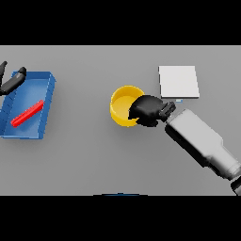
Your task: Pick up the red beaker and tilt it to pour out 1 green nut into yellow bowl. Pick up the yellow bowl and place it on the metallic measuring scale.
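Note:
The yellow bowl stands on the table near the middle. My right hand covers its right rim, fingers curled over the edge and into the bowl. The inside of the bowl that shows looks plain yellow; the part under the hand is hidden. The metallic measuring scale is a pale square plate just right of and behind the bowl. A red elongated object lies flat in the blue tray at the far left. My left hand shows at the left edge, over the tray's far corner.
The blue tray takes up the left side of the table. My right forearm slants from the lower right toward the bowl.

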{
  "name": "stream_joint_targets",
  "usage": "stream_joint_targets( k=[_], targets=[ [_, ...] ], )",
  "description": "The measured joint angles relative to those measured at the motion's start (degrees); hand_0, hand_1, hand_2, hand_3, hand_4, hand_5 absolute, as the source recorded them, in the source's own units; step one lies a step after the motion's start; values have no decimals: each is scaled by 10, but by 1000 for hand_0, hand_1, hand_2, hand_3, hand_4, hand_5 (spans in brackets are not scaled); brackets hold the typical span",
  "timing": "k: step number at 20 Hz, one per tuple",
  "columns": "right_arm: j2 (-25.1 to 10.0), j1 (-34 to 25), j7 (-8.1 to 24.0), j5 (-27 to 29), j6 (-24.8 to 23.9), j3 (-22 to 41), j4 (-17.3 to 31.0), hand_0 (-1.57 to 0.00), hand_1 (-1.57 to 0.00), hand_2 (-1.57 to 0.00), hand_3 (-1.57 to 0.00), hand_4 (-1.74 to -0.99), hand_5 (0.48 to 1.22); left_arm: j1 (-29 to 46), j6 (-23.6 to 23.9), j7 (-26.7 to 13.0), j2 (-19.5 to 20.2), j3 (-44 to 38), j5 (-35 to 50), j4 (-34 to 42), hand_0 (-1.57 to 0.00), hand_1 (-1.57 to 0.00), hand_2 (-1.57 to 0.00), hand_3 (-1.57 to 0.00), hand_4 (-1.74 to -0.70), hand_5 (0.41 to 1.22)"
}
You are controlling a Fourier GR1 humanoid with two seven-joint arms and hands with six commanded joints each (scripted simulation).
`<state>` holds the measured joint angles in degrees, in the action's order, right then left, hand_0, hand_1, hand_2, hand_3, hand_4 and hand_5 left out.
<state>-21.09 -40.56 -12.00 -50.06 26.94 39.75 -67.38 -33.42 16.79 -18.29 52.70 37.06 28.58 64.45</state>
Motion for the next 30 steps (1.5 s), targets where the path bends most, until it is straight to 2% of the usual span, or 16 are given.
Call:
stream_joint_targets(
  k=[3,6,9,12,13,17,21,24,25,26,30],
  targets=[
    [-16,5,21,20,33,-20,-41,-1559,-1558,-1414,-1252,-1737,1218,1,3,-3,0,-2,2,0,1,1,1,1,-724,693],
    [-41,-6,28,35,50,-47,-74,-1565,-1565,-1426,-1194,-1739,1219,-4,4,-9,-1,1,-2,0,1,1,1,1,-717,686],
    [-56,-6,49,30,39,-65,-79,-1568,-1568,-1497,-1164,-1740,1220,0,2,-12,10,3,-1,19,1,1,1,1,-716,686],
    [-63,-6,48,32,38,-75,-83,-1563,-1569,-1526,-1157,-1740,1220,3,10,-10,6,2,-1,19,1,1,1,1,-721,694],
    [-60,-11,60,25,26,-79,-68,-1565,-1570,-1513,-1155,-1741,1220,1,7,-7,6,2,-3,11,1,1,1,1,-723,698],
    [-84,-24,38,21,-6,-101,-35,-1568,-1570,-1537,-1153,-1741,1221,1,4,-10,9,1,-2,16,1,1,1,1,-730,719],
    [-86,-39,40,21,-33,-124,32,-1570,-1571,-1539,-1145,-1741,1221,0,6,-29,13,2,2,23,1,1,1,1,-735,727],
    [-93,-48,15,14,-63,-131,75,-1570,-1571,-1549,-1147,-1741,1221,6,13,-28,11,2,4,32,1,1,1,1,-737,738],
    [-89,-51,29,10,-72,-135,90,-1571,-1571,-1542,-1150,-1741,1221,4,11,-31,14,0,4,29,1,1,1,1,-732,735],
    [-92,-55,19,9,-81,-140,115,-1571,-1571,-1537,-1147,-1741,1221,9,14,-31,20,1,2,35,1,1,1,1,-727,734],
    [-82,-63,9,4,-114,-150,184,-1571,-1571,-1474,-1235,-1741,1221,10,13,-41,27,3,2,43,1,1,1,1,-722,717]
  ],
)
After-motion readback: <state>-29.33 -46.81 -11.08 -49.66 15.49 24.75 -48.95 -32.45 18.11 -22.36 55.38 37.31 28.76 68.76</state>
